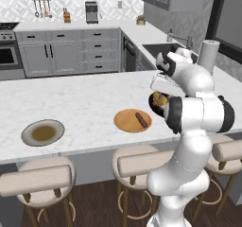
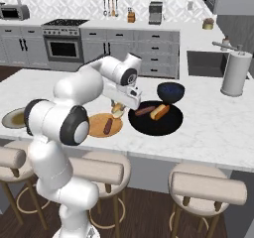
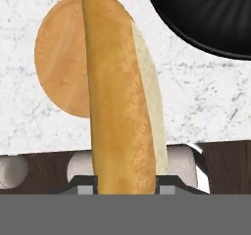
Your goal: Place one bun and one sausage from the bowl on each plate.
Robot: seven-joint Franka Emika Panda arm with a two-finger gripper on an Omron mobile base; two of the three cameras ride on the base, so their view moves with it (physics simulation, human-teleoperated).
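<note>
White marble countertop [image 2: 218, 125] spans a grey-cabinet kitchen, with stools [image 2: 96, 171] tucked beneath its near edge. On it sit a black bowl [image 2: 171, 125], an orange plate [image 1: 124, 122] and a grey-rimmed plate [image 1: 42, 132] well apart to the left. The gripper [image 2: 118, 109] pinches a pale bun [image 3: 122, 111] between its fingers, above the gap between bowl and orange plate; in the hand view its long axis runs straight away from the fingers. One sausage [image 1: 140, 119] lies on the orange plate; another sausage [image 2: 144, 111] and an orange-tan bun [image 2: 160, 112] lie side by side in the bowl.
</note>
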